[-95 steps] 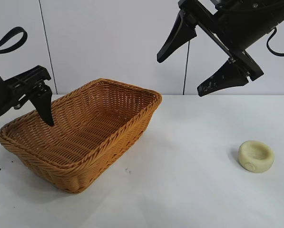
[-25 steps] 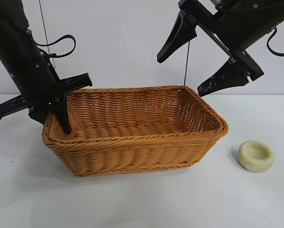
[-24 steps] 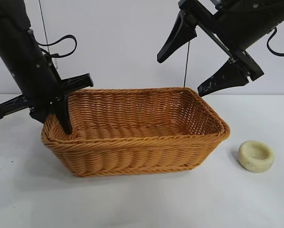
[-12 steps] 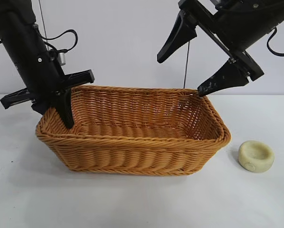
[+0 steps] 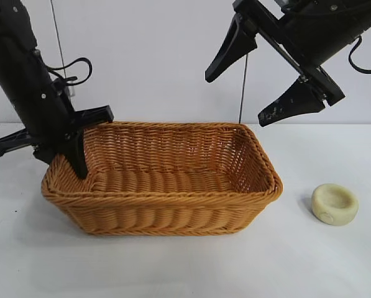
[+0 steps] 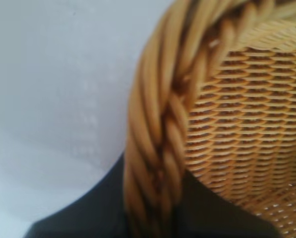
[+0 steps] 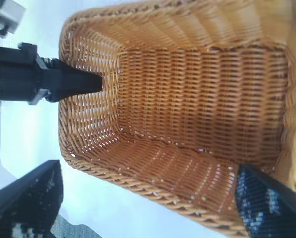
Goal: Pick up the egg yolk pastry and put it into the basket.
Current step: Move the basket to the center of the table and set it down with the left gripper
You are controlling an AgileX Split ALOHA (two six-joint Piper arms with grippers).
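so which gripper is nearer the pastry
Right. The right gripper hangs open above and left of the pastry; the left gripper grips the basket rim's far end.

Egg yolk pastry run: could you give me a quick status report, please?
Left gripper clamped on wicker basket rim. Right gripper open, raised above basket's right end. Egg yolk pastry on table, right of basket, untouched. Path to it unobstructed.
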